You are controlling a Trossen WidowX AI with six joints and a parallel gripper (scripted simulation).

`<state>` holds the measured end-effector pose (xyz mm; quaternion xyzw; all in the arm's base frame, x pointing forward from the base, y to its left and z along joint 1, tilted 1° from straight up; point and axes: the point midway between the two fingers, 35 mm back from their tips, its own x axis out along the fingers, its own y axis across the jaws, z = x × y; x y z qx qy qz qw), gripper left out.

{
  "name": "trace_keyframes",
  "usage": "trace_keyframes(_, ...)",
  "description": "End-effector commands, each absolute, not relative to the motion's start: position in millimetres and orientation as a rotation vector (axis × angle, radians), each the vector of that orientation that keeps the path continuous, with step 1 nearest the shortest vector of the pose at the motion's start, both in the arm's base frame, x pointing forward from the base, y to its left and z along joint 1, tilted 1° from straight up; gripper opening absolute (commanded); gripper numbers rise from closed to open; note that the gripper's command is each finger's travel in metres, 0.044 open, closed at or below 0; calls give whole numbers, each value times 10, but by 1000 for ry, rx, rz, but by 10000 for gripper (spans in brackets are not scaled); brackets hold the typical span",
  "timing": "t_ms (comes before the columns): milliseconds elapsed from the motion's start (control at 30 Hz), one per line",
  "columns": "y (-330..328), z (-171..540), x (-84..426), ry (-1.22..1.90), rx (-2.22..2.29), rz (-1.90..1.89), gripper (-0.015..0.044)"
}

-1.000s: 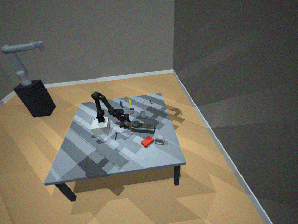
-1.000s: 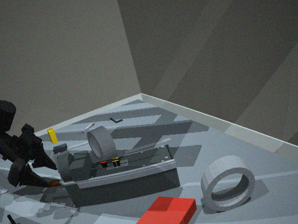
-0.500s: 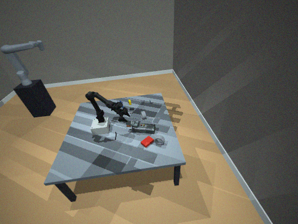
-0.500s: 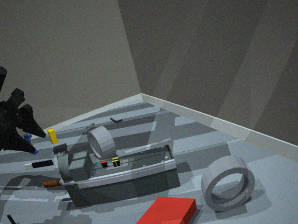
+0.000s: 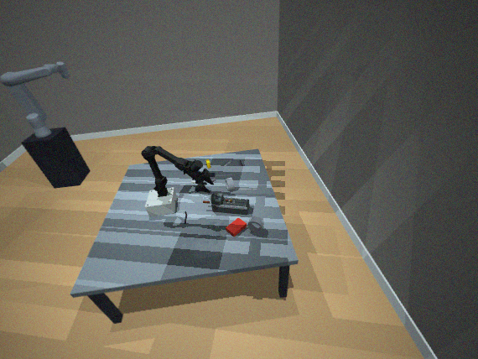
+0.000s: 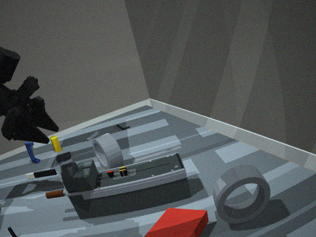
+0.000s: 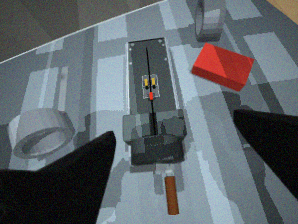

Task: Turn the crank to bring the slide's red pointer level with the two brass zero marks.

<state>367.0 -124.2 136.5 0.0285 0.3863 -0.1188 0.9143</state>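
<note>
The pincer (image 5: 208, 184) (image 6: 54, 136) (image 7: 172, 126) hangs open and empty above the table (image 5: 138, 256) (image 6: 194, 163) (image 7: 112, 30). Beyond it, the red pointer (image 6: 110, 173) (image 7: 151, 96) sits short of the brass marks (image 6: 123, 171) (image 7: 150, 83).

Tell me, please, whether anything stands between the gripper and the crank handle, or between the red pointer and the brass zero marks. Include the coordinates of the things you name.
Nothing visible stands between the open gripper (image 5: 208, 185) (image 6: 54, 136) (image 7: 175, 125) and the orange-brown handle (image 5: 206, 202) (image 6: 55, 194) (image 7: 171, 195), nor between the red pointer (image 6: 110, 173) (image 7: 151, 96) and the brass marks (image 6: 122, 170) (image 7: 150, 83).
</note>
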Motion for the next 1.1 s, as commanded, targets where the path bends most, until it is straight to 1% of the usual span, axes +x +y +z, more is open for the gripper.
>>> trace_keyframes(0,-1326,1392,3892,809,22,-231,440)
trace_keyframes(433,-1485,1361,4480,845,-56,-197,440)
trace_keyframes(533,-1487,1297,4495,846,-56,-196,440)
trace_keyframes(733,-1484,823,4508,846,-56,-196,440)
trace_keyframes(1067,-1484,808,4507,846,-56,-196,440)
